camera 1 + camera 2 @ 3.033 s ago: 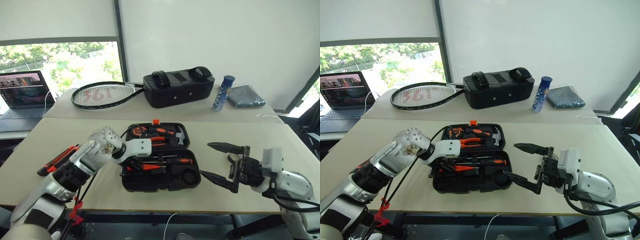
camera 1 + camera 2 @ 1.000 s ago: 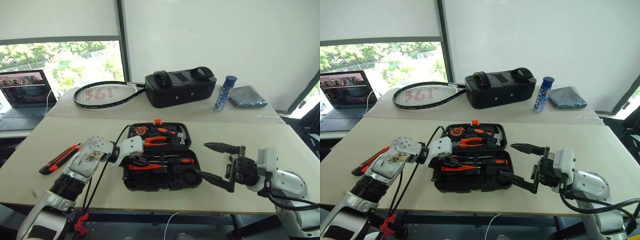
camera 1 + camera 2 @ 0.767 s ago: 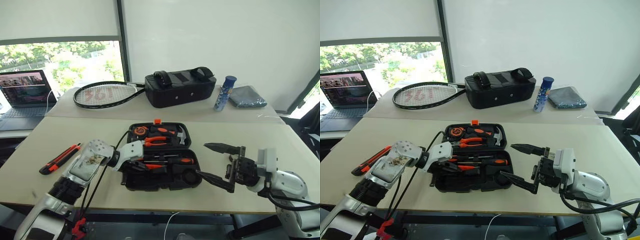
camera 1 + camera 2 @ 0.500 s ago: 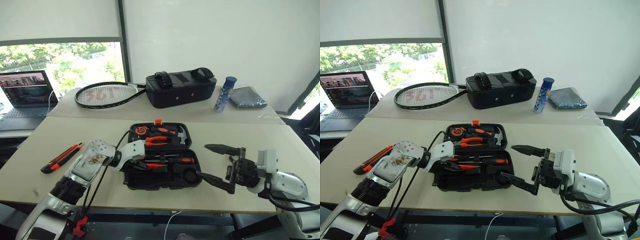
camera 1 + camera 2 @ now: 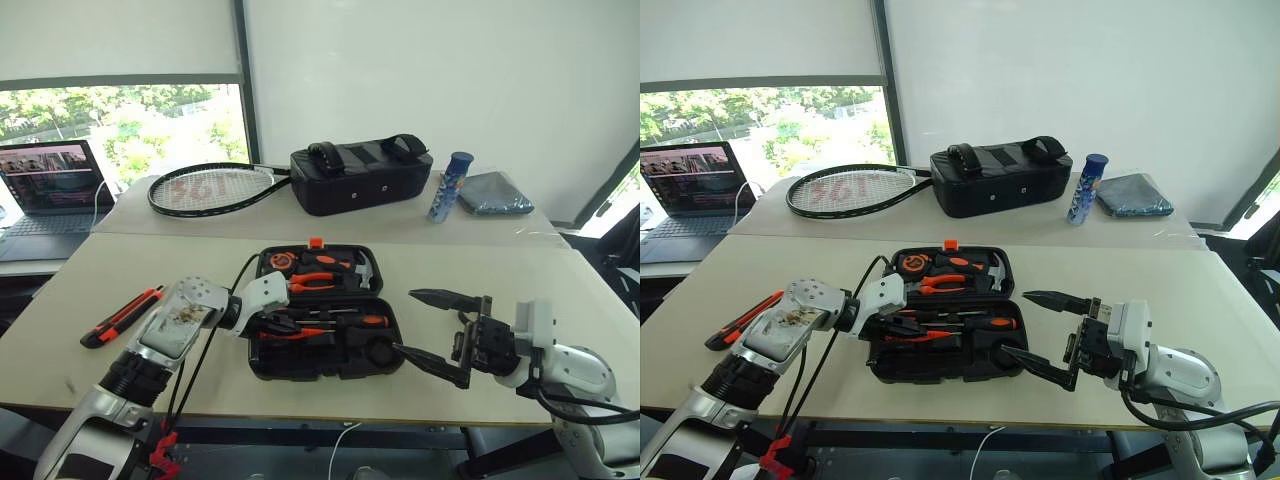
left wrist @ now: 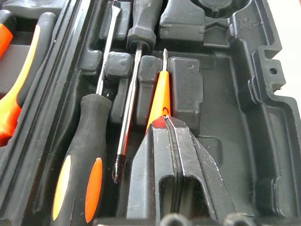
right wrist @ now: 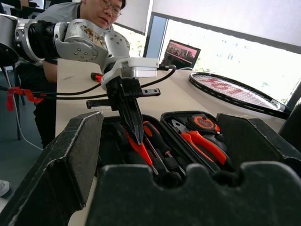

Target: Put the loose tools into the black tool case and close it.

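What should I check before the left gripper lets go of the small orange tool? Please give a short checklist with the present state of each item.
1. Left gripper shut on the slim orange tool: ok.
2. Tool lies over its moulded slot in the black tool case: cannot tell.
3. Two screwdrivers already in the case: ok.
4. Utility knife in the case: not ok, it lies on the table, to the case's left.
5. Right gripper open, apart from the case: ok.
6. Case lid open: ok.

White wall (image 5: 430, 70), sunlit window (image 5: 120, 125), two beige tables (image 5: 480, 270)
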Tool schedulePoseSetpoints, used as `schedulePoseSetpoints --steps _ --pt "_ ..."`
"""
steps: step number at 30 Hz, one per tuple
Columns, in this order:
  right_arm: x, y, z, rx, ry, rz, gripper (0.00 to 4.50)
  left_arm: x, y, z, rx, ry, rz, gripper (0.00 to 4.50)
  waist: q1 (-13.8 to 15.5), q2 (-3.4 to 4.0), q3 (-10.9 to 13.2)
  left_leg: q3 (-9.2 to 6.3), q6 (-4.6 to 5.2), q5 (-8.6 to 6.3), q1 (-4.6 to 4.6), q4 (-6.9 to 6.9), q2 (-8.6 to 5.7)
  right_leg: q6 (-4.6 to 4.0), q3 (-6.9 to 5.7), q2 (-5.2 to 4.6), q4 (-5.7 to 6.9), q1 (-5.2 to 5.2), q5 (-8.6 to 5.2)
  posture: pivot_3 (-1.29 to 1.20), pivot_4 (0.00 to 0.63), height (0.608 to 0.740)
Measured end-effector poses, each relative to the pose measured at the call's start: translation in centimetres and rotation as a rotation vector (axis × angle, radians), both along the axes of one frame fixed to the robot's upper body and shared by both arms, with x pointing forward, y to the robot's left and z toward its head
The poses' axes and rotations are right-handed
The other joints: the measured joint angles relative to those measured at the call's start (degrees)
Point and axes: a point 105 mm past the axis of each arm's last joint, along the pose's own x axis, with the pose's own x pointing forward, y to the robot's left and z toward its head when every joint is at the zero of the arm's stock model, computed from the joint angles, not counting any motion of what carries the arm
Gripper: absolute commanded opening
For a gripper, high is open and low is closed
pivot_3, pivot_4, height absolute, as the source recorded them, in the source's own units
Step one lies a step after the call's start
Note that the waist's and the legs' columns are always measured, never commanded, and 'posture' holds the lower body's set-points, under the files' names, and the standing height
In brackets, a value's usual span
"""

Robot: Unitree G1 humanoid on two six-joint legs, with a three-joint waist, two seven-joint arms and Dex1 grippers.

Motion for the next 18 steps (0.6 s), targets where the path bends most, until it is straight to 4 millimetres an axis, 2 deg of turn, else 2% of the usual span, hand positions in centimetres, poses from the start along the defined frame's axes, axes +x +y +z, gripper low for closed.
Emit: schedulePoseSetpoints --steps 9,13,18 --pt "0.2 0.0 0.1 0.006 -0.004 -0.015 4.50 -0.1 -0.1 -0.2 0.011 -0.005 -0.009 0.03 0.0 0.00 0.0 0.00 0.00 0.00 0.00 0.00 0.00 0.00 0.01 0.00 0.00 0.00 0.00 0.00 0.150 0.740" --pt "0.2 0.0 0.2 0.007 -0.007 -0.018 4.50 -0.5 -0.2 -1.3 0.042 0.026 -0.025 0.03 0.0 0.00 0.0 0.00 0.00 0.00 0.02 0.00 0.00 -0.01 0.01 0.00 0.00 0.01 0.00 0.00 0.150 0.740" --pt "0.4 0.1 0.7 0.008 -0.025 -0.014 4.50 -0.3 -0.4 -1.5 0.046 0.019 -0.010 0.03 0.0 0.00 0.0 0.00 0.09 0.06 0.10 0.01 -0.08 -0.25 0.14 0.00 0.01 0.10 -0.10 0.00 0.150 0.740"
